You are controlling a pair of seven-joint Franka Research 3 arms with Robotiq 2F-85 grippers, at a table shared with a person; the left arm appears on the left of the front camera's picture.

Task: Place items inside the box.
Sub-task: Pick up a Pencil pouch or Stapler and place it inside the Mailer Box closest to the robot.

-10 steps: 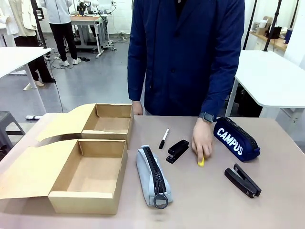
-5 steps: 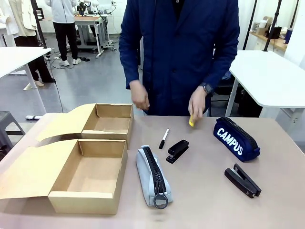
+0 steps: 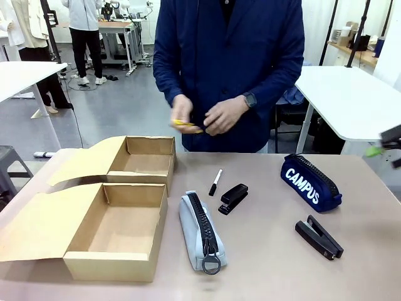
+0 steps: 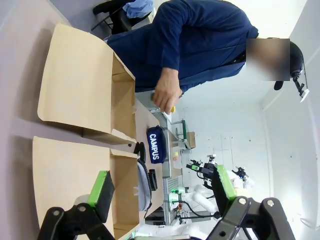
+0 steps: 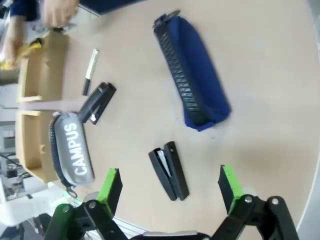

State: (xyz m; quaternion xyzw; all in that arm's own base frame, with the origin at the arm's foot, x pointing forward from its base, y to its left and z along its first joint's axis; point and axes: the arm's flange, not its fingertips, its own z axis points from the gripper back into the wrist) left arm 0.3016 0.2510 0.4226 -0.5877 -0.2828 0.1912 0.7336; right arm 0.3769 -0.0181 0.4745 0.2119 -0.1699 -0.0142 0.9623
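Note:
Two open cardboard boxes stand at the table's left. A person's two hands hold the yellow utility knife [image 3: 186, 125] above the far edge, near the boxes. On the table lie a grey pencil case [image 3: 200, 231], a black-and-white marker [image 3: 215, 182], a black stapler [image 3: 233, 198], the navy "CAMPUS" pouch [image 3: 310, 182] and a second stapler [image 3: 319, 237]. My right gripper [image 5: 169, 187] is open above that second stapler [image 5: 169, 171], and its tip shows at the front view's right edge [image 3: 382, 147]. My left gripper [image 4: 162, 187] is open and empty, looking toward the boxes [image 4: 80, 85].
One box stands open behind the other, with flaps spread to the left. Bare tabletop lies between the grey case and the staplers. White tables and other people stand farther off.
The person lifted the yellow knife off the table and brought it to both hands over the far edge. My right gripper has come into the front view at the right edge.

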